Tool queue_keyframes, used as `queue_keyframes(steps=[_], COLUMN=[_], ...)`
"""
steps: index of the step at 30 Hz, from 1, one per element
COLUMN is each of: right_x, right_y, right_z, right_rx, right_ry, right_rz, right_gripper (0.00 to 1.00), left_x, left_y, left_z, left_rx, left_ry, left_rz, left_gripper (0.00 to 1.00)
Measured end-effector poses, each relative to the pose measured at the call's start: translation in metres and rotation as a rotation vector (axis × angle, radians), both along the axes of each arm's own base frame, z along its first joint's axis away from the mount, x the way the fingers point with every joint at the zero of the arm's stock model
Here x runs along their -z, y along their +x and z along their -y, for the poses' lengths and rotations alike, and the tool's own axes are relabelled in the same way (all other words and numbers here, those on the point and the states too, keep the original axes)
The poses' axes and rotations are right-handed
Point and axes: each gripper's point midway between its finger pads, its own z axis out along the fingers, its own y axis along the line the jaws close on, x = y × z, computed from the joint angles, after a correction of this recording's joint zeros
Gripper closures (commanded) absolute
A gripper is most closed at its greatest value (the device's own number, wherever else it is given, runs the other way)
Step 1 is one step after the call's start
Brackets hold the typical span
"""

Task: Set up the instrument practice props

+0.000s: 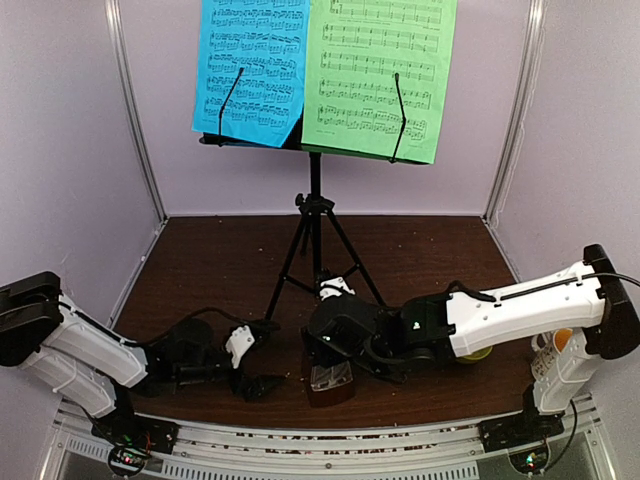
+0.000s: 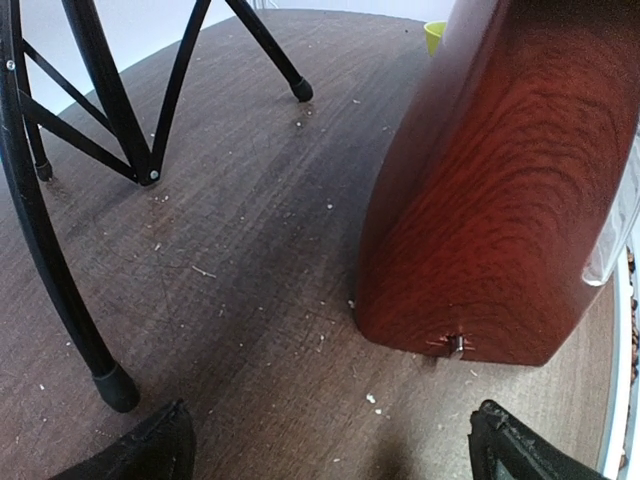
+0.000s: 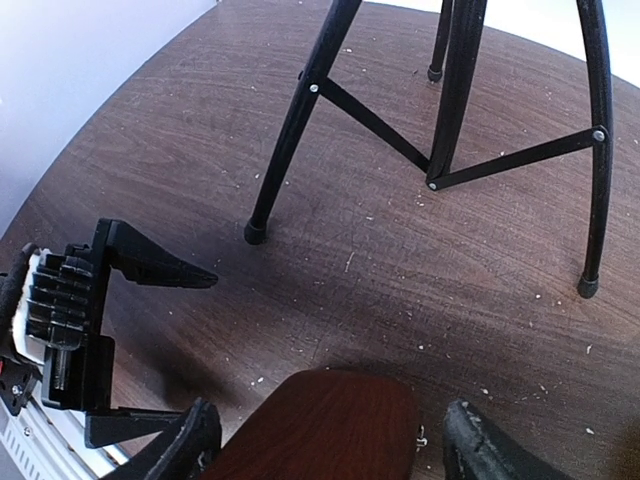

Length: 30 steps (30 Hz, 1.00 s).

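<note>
1. Metronome (image 1: 328, 385) stands upright on the table (image 1: 220, 260) near the front edge, just ahead of the music stand (image 1: 315, 200) tripod. The blue sheet (image 1: 250, 70) and green sheet (image 1: 380, 75) are on the stand's desk.
2. Step in hand, my read: the right gripper (image 3: 325, 445) is lining up to grab the metronome.
3. To do it well, come down further before closing, because the body tapers and a pinch at the tip may squirt out. Seat the pads square on opposite wood faces. Lift straight and stay clear of the tripod legs.
4. Right gripper: jaws wide apart, straddling the metronome's top. A gap shows on one side; can't confirm contact on the other. It holds nothing.
5. Left gripper (image 2: 330, 440): jaws apart, empty, low over the table, facing the metronome's side from just beside it.
</note>
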Motion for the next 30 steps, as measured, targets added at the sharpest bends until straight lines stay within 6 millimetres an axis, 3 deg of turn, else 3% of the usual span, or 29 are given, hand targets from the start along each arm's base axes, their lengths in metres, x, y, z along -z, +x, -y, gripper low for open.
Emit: queue_keyframes(steps=[9, 24, 30], right_x=[0.0, -0.004, -0.006], right_y=[-0.007, -0.025, -0.032], right_z=[-0.002, -0.009, -0.006], right_rx=[-0.137, -0.387, -0.433], right_ry=[0.041, 0.094, 0.108], right_rz=[0.02, 0.044, 0.056], right_gripper=[0.53, 0.7, 0.76], left_x=[0.002, 0.026, 0.031], left_y=[-0.006, -0.046, -0.046], left_z=[0.0, 0.032, 0.04], left_rx=[0.021, 0.131, 0.11], left_ry=[-0.003, 0.048, 0.032], left_rz=[0.017, 0.08, 0.088], left_gripper=[0.02, 0.02, 0.02])
